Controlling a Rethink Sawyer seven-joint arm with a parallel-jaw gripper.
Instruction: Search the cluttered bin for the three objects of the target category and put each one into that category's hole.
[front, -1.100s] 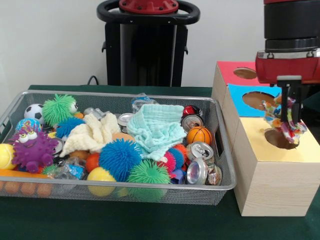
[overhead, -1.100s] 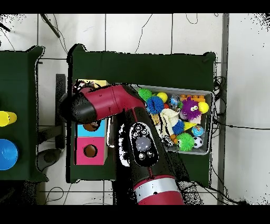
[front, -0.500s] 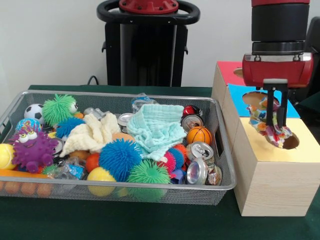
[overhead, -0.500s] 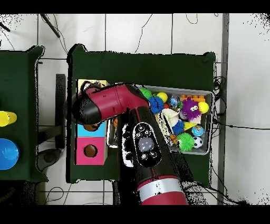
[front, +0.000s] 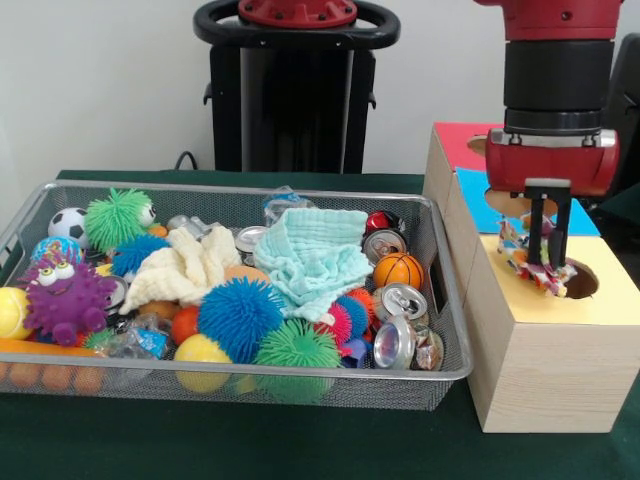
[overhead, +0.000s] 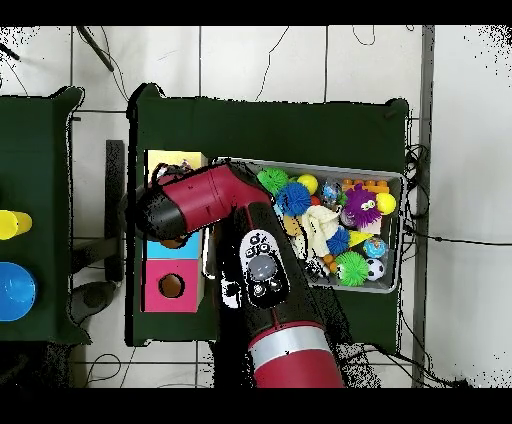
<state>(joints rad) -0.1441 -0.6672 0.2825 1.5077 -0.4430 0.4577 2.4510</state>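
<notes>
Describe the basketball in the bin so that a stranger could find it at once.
Look at the wire bin on the green table, at its end next to the wooden box. There, among the crushed cans, lies a small basketball beside the mint cloth. It is the only orange ball with black seam lines.

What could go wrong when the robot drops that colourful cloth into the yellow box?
The patterned cloth, held by the gripper, hangs beside the yellow section's hole, partly over the rim. If released now, it might drape on the yellow top instead of falling through. Loose folds could also cling to the fingers as the arm lifts.
</notes>
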